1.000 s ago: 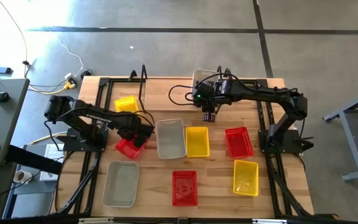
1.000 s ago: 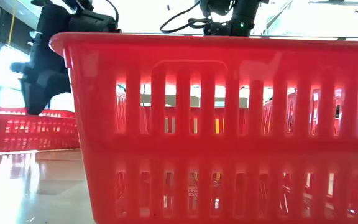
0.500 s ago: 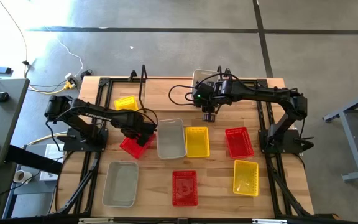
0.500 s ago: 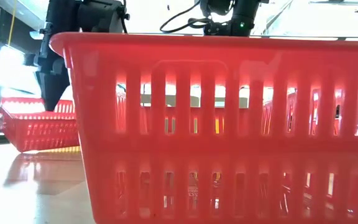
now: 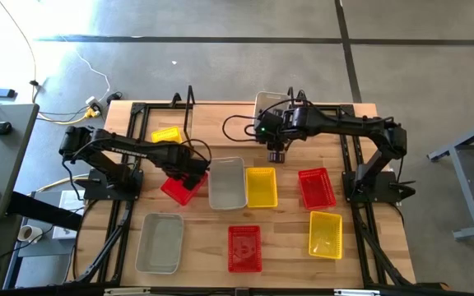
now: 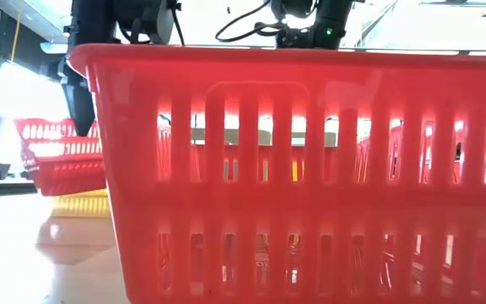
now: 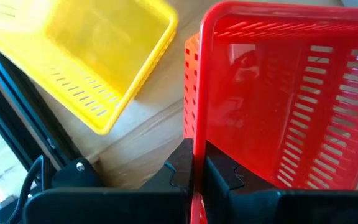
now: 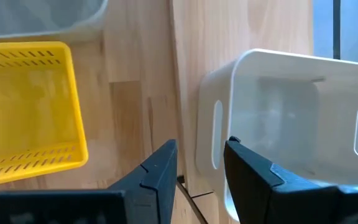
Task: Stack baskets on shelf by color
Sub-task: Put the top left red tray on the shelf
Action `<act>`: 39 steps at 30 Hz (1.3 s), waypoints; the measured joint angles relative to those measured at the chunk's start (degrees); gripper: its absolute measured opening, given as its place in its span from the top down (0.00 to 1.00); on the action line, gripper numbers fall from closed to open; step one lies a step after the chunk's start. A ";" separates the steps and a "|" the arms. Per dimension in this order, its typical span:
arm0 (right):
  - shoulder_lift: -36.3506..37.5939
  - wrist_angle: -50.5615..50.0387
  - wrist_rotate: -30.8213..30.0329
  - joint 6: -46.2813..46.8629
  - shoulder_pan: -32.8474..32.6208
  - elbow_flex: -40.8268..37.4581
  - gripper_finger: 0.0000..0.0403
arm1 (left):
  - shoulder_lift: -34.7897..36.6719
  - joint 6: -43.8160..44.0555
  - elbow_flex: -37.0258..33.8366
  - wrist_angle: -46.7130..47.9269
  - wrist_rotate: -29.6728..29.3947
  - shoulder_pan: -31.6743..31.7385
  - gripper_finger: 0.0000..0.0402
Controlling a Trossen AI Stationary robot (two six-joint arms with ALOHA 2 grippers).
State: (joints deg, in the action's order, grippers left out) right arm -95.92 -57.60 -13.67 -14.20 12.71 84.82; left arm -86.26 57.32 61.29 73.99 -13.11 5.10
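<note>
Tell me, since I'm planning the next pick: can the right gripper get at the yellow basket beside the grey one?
Probably yes. The right gripper hangs open and empty just behind the yellow basket, whose top is uncovered; the left gripper holds a red basket away.

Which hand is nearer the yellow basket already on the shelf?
Left. The left hand, shut on a red basket, sits just in front of the yellow basket. The right hand hangs empty, well off to that basket's right.
</note>
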 joint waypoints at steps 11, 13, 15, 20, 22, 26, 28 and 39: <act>0.00 0.00 -4.41 -0.44 -3.15 0.00 0.70 | 0.00 -0.94 2.82 1.47 -2.63 0.00 0.99; 0.00 0.01 -4.42 -0.44 -3.51 0.00 0.70 | 0.00 -0.65 3.09 2.06 -3.20 0.03 0.99; 0.00 0.02 -4.42 -0.44 -3.84 0.00 0.70 | 0.00 -0.41 3.64 2.83 -4.04 0.03 0.99; 0.00 0.49 -4.24 -0.29 -4.75 0.00 0.70 | 0.02 -0.34 5.74 3.17 -5.59 0.03 0.99; 0.00 0.94 -3.52 0.05 -5.44 0.00 0.70 | 0.02 -0.32 6.93 3.15 -6.41 0.03 0.99; -0.02 2.21 -2.23 0.24 -7.45 0.00 0.70 | 0.02 -0.32 9.93 2.89 -8.75 0.03 0.99; 0.00 2.90 -2.38 0.20 -8.70 0.00 0.70 | 0.02 -0.31 11.51 2.85 -9.98 0.03 0.99; -0.02 7.57 -3.67 -1.97 -16.54 0.00 0.70 | 0.04 -0.54 19.24 0.07 -17.69 0.16 0.99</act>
State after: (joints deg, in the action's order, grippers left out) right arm -95.94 -50.03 -17.34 -16.16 -3.83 84.82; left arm -86.21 56.77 80.53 74.06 -30.81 5.26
